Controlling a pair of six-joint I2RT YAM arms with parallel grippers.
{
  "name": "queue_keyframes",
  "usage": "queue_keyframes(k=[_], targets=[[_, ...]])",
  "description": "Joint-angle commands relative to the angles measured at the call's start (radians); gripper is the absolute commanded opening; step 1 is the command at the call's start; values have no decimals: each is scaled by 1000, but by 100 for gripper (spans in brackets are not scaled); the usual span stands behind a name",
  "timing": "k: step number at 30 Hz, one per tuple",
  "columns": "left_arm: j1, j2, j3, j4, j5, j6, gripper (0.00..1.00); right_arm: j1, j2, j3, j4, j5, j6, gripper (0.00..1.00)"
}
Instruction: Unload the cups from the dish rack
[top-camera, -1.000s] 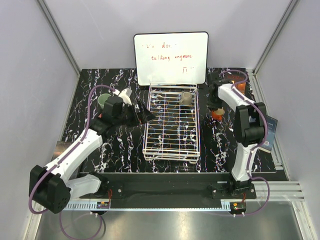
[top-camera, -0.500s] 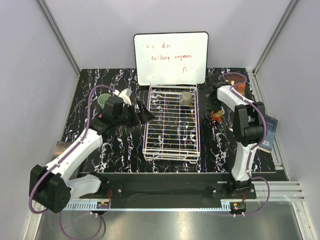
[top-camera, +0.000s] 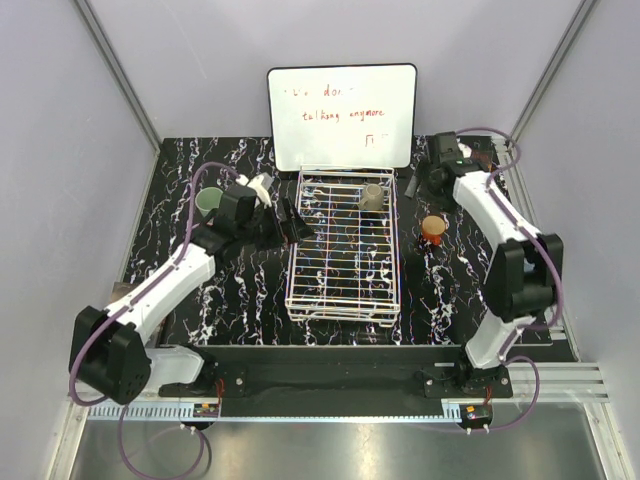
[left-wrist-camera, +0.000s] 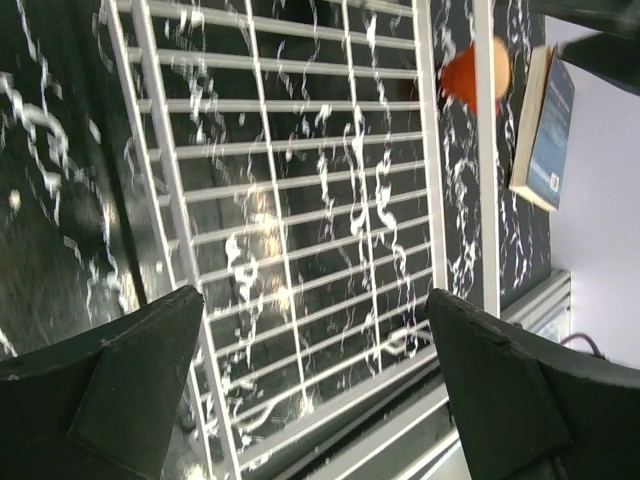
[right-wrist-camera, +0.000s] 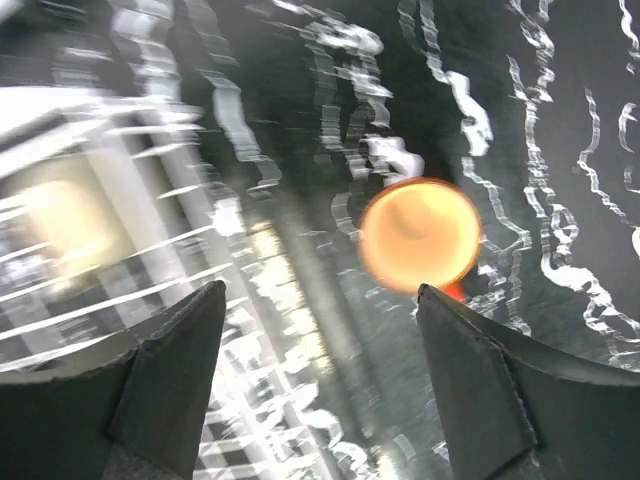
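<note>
Seen from overhead, a pale green cup (top-camera: 208, 202) stands upright on the dark marbled table (top-camera: 240, 290), well outside the dish rack (top-camera: 343, 308) at about ten o'clock from its centre, so that one looks unloaded. The left gripper (top-camera: 298, 224) hovers at the rack's nine o'clock rail. Its wrist camera shows the left gripper (left-wrist-camera: 310, 400) with fingers (left-wrist-camera: 130, 390) spread wide and nothing between them but the wire grid of the dish rack (left-wrist-camera: 300, 200) below. Inside the rack, a single beige cup (top-camera: 372, 196) sits toward the one o'clock corner, and by my judgement it is the only piece left to take out. The right gripper (top-camera: 415, 186) hangs just outside the rack at about two o'clock, released and empty. In its own view the right gripper (right-wrist-camera: 320, 390) has its fingers apart, with the orange cup (right-wrist-camera: 420, 235) below and beyond them. That orange cup (top-camera: 432, 228) stands on the table just beside the rack's three o'clock rail, mouth up, and appears set down. So two cups look to be out and one remains. The right wrist picture is badly blurred: the pale patch at its nine o'clock is probably the beige cup, but I cannot be sure. The orange cup's handle can be made out. Darker patches on the rack floor could be shadow. The writing on the whiteboard (top-camera: 342, 117) at twelve o'clock is only partly legible, and a book (left-wrist-camera: 548, 130) shows only in the left wrist view.
</note>
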Motion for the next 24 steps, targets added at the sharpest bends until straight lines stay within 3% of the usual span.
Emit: queue_keyframes(k=[1, 8, 12, 19, 24], targets=[[-10, 123, 216, 27, -53, 52, 99, -1, -215, 59, 35, -119, 52, 85], [-96, 482, 604, -77, -171, 145, 99, 3, -447, -82, 87, -313, 63, 84], [-137, 642, 750, -74, -196, 254, 99, 28, -536, -194, 137, -449, 95, 82], [-166, 789, 805, 38, -197, 486, 99, 51, -651, -278, 138, -494, 71, 81], [-165, 849, 793, 154, -139, 569, 99, 61, -686, -307, 124, -511, 94, 81]])
